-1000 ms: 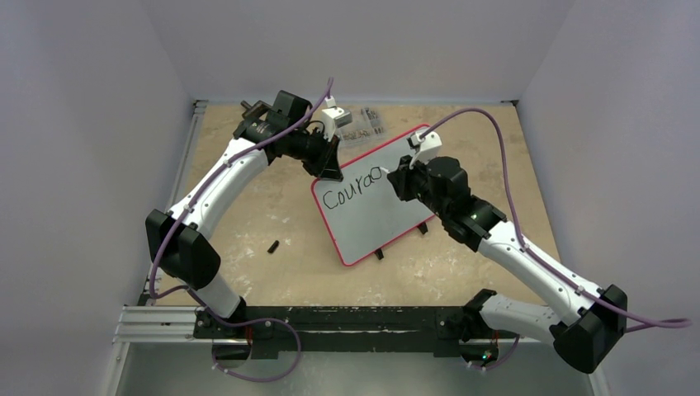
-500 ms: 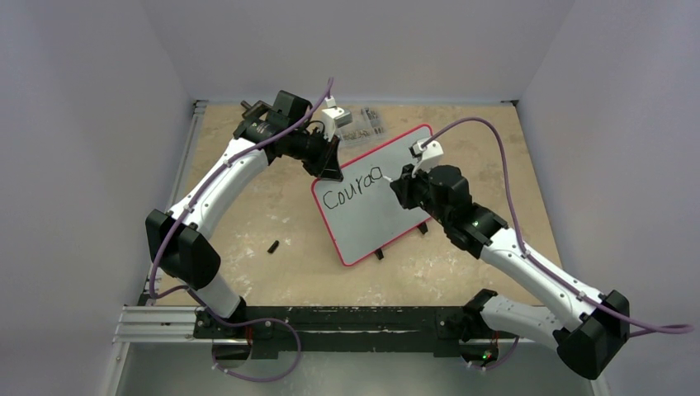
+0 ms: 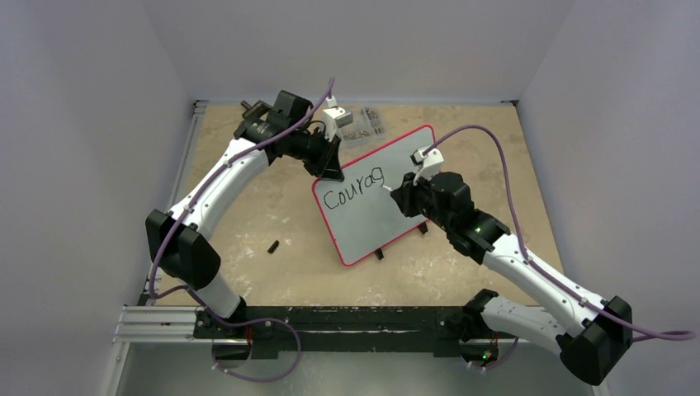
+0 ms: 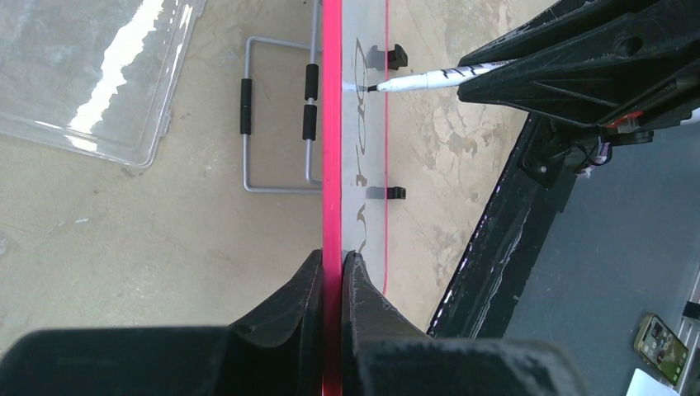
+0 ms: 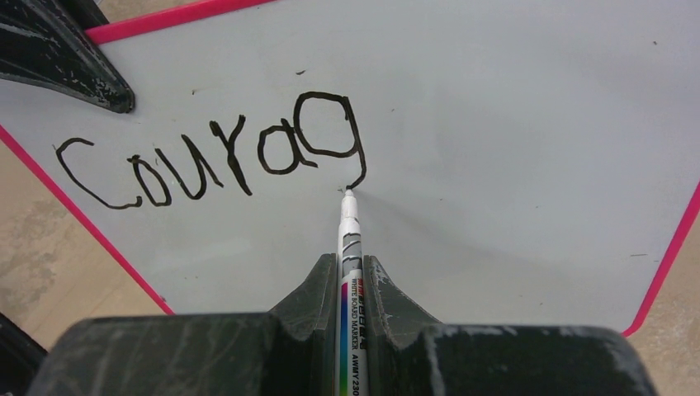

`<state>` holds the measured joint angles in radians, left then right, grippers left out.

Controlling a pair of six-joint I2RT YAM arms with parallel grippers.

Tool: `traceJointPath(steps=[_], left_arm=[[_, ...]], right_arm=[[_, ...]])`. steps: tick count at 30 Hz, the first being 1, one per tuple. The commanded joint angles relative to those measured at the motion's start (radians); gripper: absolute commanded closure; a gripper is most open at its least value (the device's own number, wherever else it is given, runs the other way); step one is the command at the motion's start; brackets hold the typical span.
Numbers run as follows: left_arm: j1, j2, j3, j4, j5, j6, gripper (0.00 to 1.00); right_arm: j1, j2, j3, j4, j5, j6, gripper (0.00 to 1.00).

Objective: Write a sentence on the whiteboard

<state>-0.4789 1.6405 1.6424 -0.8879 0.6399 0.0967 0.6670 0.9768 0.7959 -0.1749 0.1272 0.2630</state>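
Observation:
The whiteboard with a red-pink frame stands tilted on the table, with "Courag" written on it in black. My left gripper is shut on the board's upper left edge; in the left wrist view the pink frame sits between the fingers. My right gripper is shut on a white whiteboard marker. The marker's tip sits on the board at the tail of the "g". The marker also shows in the left wrist view.
A small black marker cap lies on the table left of the board. A clear plastic case lies behind the board at the back; it also shows in the left wrist view. The board's wire stand rests on the table.
My right gripper has moved down and a little right with the marker, turning the last round letter into a "g". The left gripper and the board have stayed still.

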Motion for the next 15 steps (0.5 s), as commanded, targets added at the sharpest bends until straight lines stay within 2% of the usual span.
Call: traceJointPath(steps=[1, 15], left_arm=[[-0.018, 0.008, 0.012, -0.012, -0.055, 0.063, 1.00], [-0.018, 0.009, 0.013, -0.012, -0.072, 0.057, 1.00]], right_arm=[[-0.001, -0.019, 0.000, 0.009, -0.053, 0.021, 1.00], [-0.001, -0.043, 0.102, -0.012, -0.049, 0.004, 1.00]])
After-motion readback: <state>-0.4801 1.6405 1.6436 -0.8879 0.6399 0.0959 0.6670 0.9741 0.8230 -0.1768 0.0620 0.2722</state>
